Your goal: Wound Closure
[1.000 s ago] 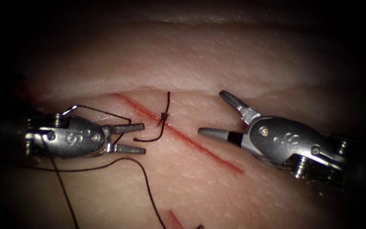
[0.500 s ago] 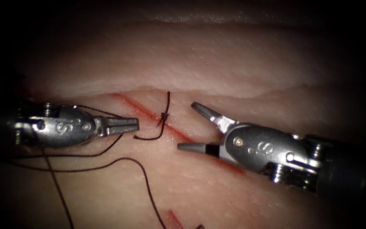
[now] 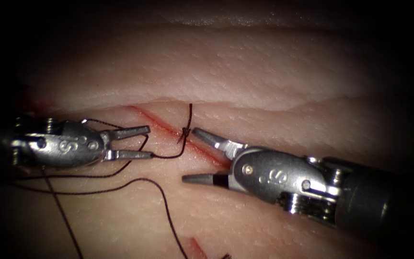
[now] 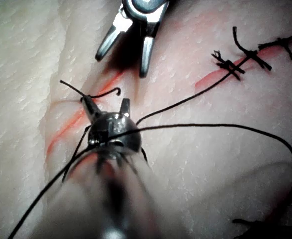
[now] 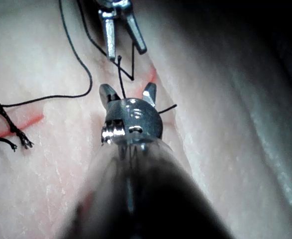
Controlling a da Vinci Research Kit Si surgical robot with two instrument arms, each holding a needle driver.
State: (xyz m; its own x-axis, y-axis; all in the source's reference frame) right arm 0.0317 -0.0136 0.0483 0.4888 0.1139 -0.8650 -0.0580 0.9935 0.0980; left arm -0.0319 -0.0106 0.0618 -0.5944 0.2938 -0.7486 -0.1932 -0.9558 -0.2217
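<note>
Your left steel needle driver [image 3: 140,142] gapes slightly, seemingly empty, at the knotted dark thread's [image 3: 185,132] tail; your right driver [image 3: 195,156] gapes wide, empty, straddling the red cut [image 3: 202,152].

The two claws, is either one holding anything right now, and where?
Nothing held: left claw and right claw are both open beside the knot, the thread lying loose.
</note>
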